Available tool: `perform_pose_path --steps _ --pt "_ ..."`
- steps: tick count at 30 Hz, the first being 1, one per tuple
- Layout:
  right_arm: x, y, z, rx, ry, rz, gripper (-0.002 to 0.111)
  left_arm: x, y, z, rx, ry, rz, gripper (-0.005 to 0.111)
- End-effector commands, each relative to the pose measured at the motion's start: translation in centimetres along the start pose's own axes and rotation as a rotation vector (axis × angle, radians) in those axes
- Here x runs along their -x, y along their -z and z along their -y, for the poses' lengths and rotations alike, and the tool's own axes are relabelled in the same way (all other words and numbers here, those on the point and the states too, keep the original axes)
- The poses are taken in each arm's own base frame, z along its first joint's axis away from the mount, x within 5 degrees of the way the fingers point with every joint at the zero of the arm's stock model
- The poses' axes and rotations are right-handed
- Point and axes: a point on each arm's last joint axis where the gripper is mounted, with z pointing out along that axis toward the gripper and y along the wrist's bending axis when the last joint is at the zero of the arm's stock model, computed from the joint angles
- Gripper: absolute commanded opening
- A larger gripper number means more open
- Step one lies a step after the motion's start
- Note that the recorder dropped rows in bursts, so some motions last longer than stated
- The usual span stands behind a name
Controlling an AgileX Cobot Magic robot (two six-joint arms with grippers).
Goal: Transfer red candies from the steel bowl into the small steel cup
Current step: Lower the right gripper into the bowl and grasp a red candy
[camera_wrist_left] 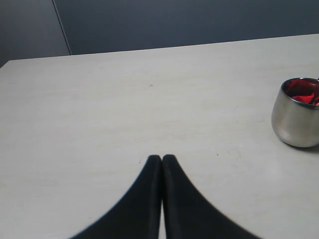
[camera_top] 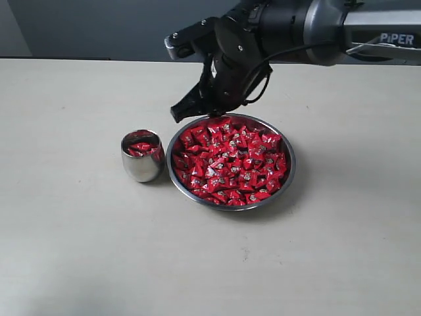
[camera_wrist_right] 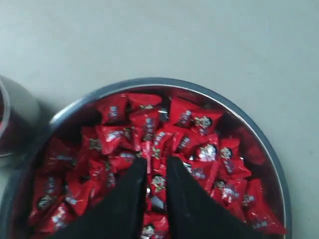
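Many red candies [camera_top: 230,161] fill the steel bowl [camera_top: 227,208], with a few in the small steel cup [camera_top: 141,168] just beside it. At the bowl's far edge, the right gripper [camera_wrist_right: 155,167] is empty, its jaws slightly open. The left gripper [camera_wrist_left: 162,158] is closed.

One steel bowl [camera_top: 293,164] and one small steel cup [camera_top: 141,170] stand here, a single vessel of each kind. The red candies [camera_top: 230,161] in the bowl are too many and too heaped to count one by one; several dozen wrappers show on the top layer alone. In the cup a few more red wrappers show at the mouth, perhaps three or four, though the exact number cannot be told. There are two grippers: the left gripper [camera_wrist_left: 162,158] and the right gripper [camera_wrist_right: 155,162]. One arm [camera_top: 329,26] appears in the exterior view. One tabletop [camera_top: 79,250].
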Motion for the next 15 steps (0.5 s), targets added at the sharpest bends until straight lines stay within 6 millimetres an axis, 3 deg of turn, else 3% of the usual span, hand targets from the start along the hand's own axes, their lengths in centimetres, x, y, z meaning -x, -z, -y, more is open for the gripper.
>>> perform_pose_path --steps 1,3,12,13,15 --pt "-1.1 -2.9 2.6 -0.022 -0.083 -0.084 0.042 0.3 0.1 0.0 -0.006 -0.002 0.019 0.0" --pt "-1.5 -4.0 3.0 -0.022 -0.1 -0.111 0.047 0.3 0.1 0.0 -0.006 -0.002 0.019 0.0" --pt "-3.5 -8.5 3.6 -0.012 -0.143 -0.198 0.045 0.3 0.1 0.0 -0.006 -0.002 0.019 0.0" --pt "-3.6 -8.7 3.6 -0.01 -0.144 -0.201 0.043 0.3 0.1 0.0 -0.006 -0.002 0.019 0.0" --pt "-3.5 -8.8 3.5 -0.009 -0.144 -0.194 0.025 0.3 0.1 0.0 -0.006 -0.002 0.019 0.0"
